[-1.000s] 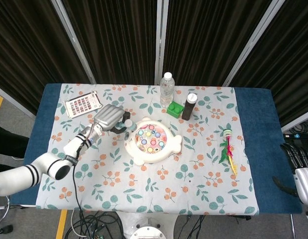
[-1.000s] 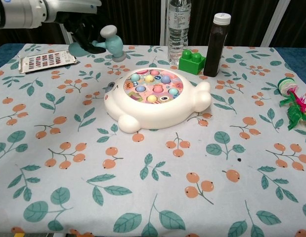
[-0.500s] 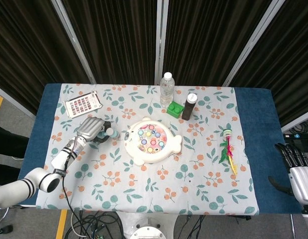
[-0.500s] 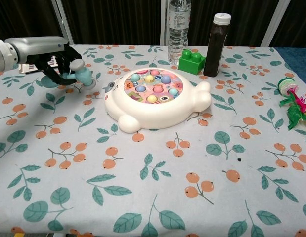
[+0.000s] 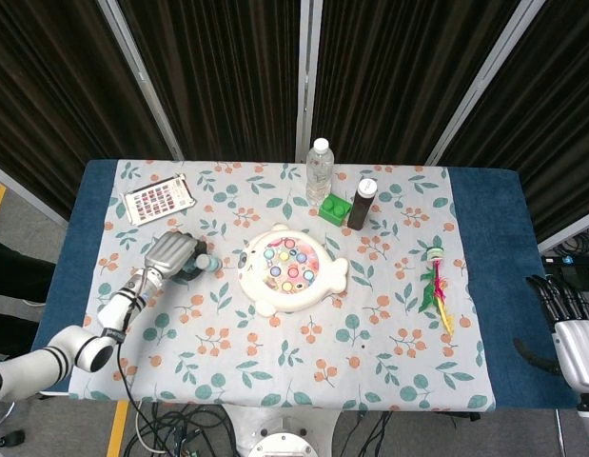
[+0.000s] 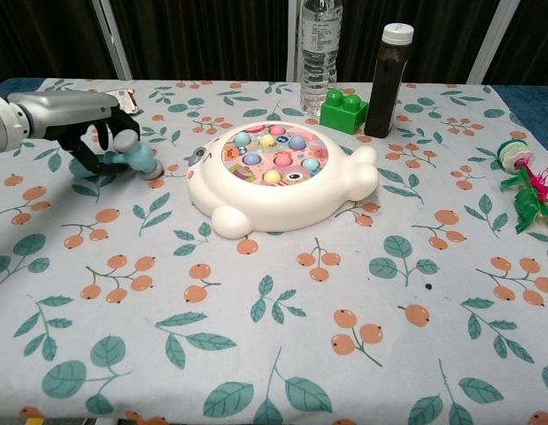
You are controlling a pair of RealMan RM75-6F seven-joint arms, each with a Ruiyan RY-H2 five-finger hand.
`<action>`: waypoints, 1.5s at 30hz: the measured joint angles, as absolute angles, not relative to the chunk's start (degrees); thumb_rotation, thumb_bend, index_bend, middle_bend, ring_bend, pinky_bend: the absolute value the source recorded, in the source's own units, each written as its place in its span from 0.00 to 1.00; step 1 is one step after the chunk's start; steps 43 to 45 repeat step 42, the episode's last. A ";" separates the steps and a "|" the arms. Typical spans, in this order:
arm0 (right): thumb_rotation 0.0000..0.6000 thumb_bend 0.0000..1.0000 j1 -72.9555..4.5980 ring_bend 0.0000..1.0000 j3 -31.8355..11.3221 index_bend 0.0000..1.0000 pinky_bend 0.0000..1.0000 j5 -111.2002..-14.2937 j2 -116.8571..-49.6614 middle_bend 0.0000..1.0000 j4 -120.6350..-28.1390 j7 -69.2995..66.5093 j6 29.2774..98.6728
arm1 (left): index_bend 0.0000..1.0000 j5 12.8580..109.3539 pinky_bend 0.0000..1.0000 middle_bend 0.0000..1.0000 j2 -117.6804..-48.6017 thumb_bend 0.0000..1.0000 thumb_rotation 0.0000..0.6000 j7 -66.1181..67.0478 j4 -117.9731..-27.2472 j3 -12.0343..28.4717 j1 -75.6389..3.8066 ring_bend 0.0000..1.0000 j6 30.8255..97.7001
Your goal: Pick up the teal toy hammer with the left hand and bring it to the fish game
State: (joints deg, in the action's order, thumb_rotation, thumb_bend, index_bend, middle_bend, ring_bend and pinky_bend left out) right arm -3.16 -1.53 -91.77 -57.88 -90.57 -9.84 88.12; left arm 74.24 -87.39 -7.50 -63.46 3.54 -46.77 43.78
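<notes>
Black curtains [image 5: 227,76] fill my upper frame, grey poles [image 5: 137,71] between; floral-clothed worktop [image 5: 275,371]; cables [image 5: 170,433] on floor.

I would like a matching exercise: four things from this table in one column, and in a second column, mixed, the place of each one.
Things:
1. teal toy hammer
2. green block
3. card of coloured dots
4. feather toy

Places:
A. far left corner of the cloth
B. held in the left hand, left of the fish game
C. right side of the cloth, alone
D. between the water bottle and the dark bottle

Pairs: 1-B, 2-D, 3-A, 4-C
</notes>
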 measured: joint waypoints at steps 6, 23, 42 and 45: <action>1.00 0.15 -3.06 0.00 -1.53 0.00 0.00 -91.82 -57.87 0.09 -90.52 -9.96 88.33 | 0.41 73.75 0.37 0.41 -86.91 0.39 1.00 -6.37 -64.44 3.91 -46.24 0.30 43.61; 1.00 0.15 -3.04 0.00 -1.59 0.00 0.00 -92.03 -57.71 0.09 -90.46 -10.19 88.54 | 0.10 72.68 0.18 0.14 -84.05 0.32 1.00 -5.07 -69.18 5.36 -44.79 0.06 44.84; 1.00 0.15 -7.22 0.00 -2.25 0.00 0.00 -94.45 -56.43 0.09 -87.46 -16.94 85.36 | 0.21 69.11 0.13 0.18 -68.08 0.28 1.00 -2.93 -89.09 5.58 -17.11 0.05 83.48; 1.00 0.15 -7.22 0.00 -2.25 0.00 0.00 -94.45 -56.43 0.09 -87.46 -16.94 85.36 | 0.21 69.11 0.13 0.18 -68.08 0.28 1.00 -2.93 -89.09 5.58 -17.11 0.05 83.48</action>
